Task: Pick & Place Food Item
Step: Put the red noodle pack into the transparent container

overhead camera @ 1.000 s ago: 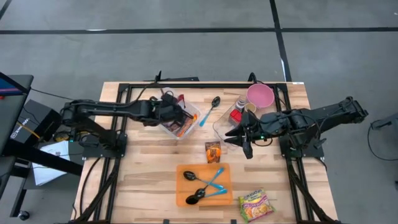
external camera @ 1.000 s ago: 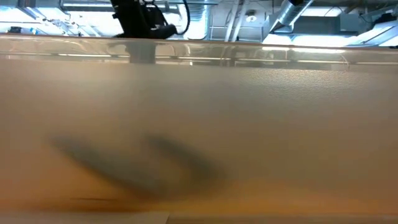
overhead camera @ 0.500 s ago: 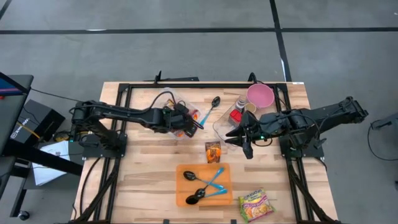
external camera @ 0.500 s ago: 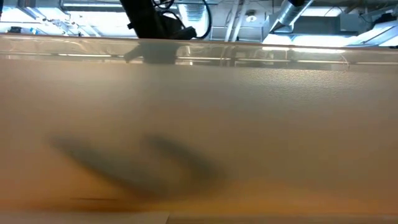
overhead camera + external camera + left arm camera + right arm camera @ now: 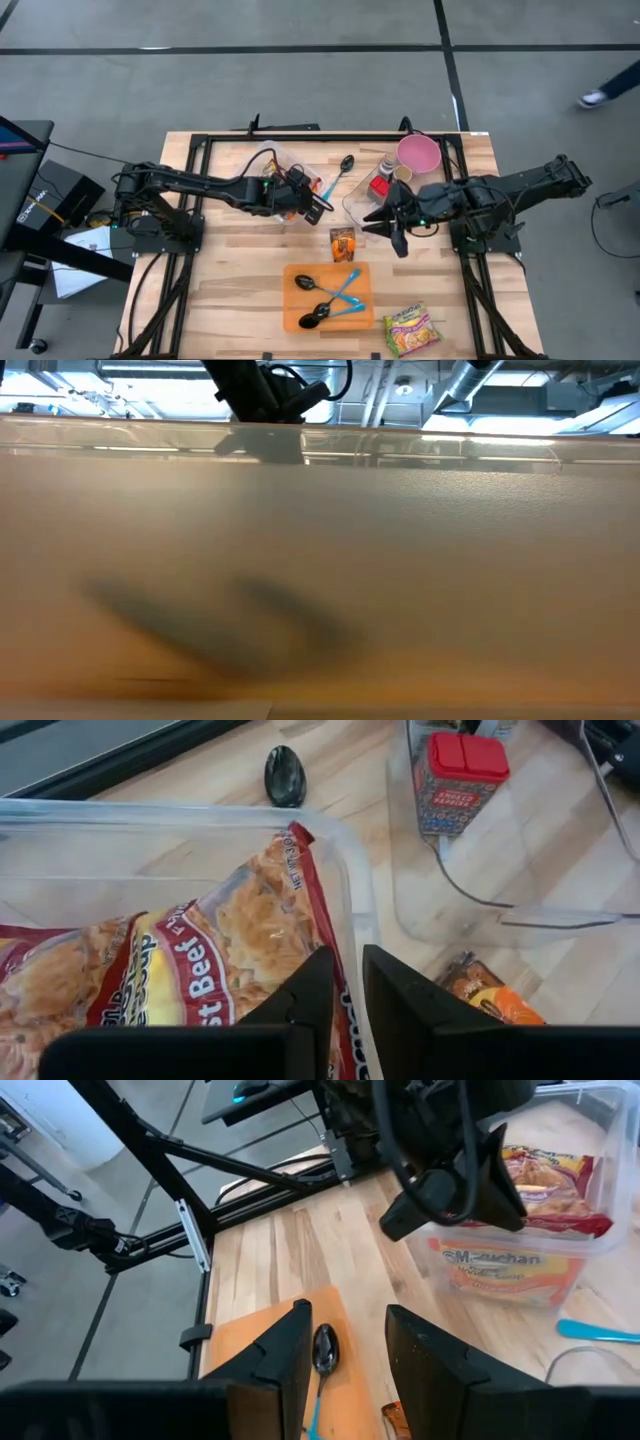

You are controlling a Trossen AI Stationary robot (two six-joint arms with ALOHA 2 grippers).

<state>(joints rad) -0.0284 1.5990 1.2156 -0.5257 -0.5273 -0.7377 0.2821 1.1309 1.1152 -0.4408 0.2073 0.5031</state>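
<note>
The roast beef ramen packet [image 5: 200, 970] lies inside the clear plastic bin [image 5: 330, 850], beneath the left gripper [image 5: 345, 995], whose fingers are just barely parted, gripping nothing. The right gripper [image 5: 345, 1345] hangs open by a second clear bin [image 5: 365, 200], empty.

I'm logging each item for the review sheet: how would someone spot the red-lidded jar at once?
Start at the pink bowl at the wooden table's far edge, on the right arm's side. Just beside it sits a clear plastic tub, and the jar stands upright inside. It is the only thing there with a bright red lid; the other clear tub holds a ramen packet.
</note>
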